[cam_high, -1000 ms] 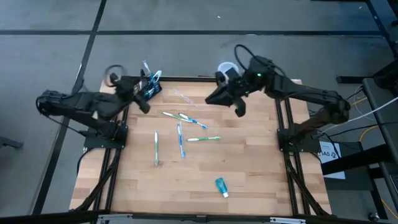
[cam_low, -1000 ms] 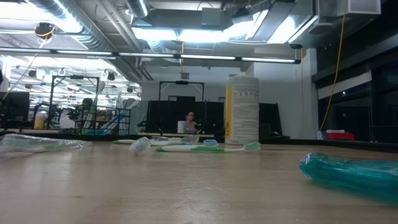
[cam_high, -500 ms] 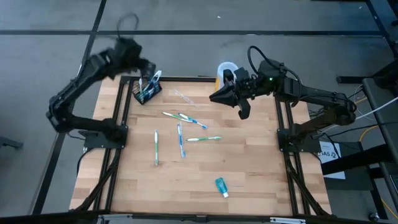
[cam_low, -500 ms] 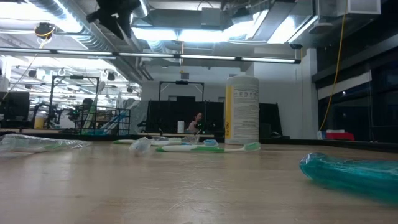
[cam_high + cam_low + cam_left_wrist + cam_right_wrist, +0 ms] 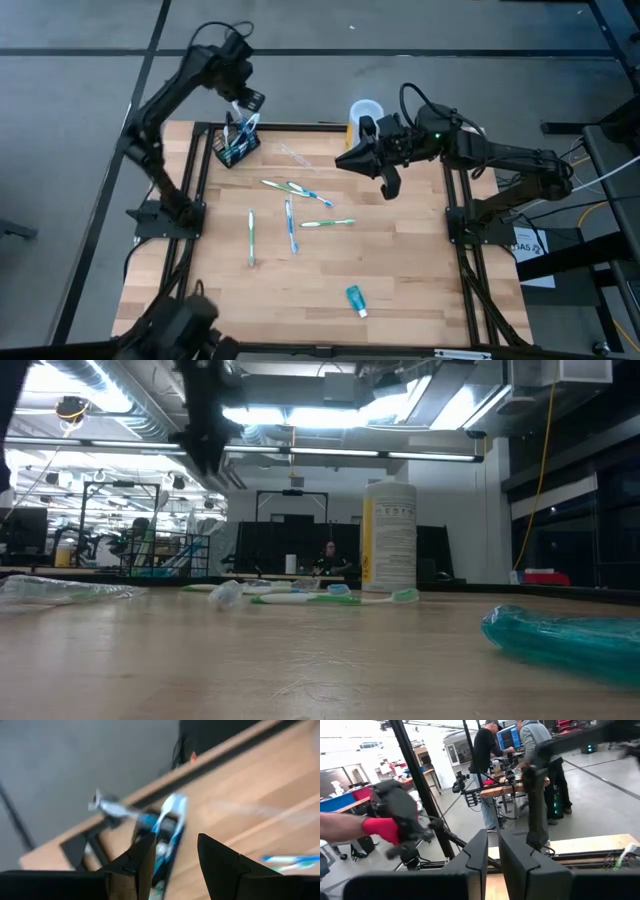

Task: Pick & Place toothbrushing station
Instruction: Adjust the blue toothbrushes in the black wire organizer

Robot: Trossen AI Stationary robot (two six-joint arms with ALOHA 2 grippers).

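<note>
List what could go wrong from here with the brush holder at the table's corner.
1. The toothbrushing station sits right at the table's far-left corner; a nudge might push it off the edge.
2. The left gripper hangs open above it, empty; the brushes standing in the holder could catch a finger on the way down and tip it.
3. The loose toothbrushes nearby could be swept aside if the holder is dragged instead of lifted.

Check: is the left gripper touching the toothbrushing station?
Apart. In the left wrist view the left gripper hangs open above the toothbrushing station, nothing between its fingers.
</note>
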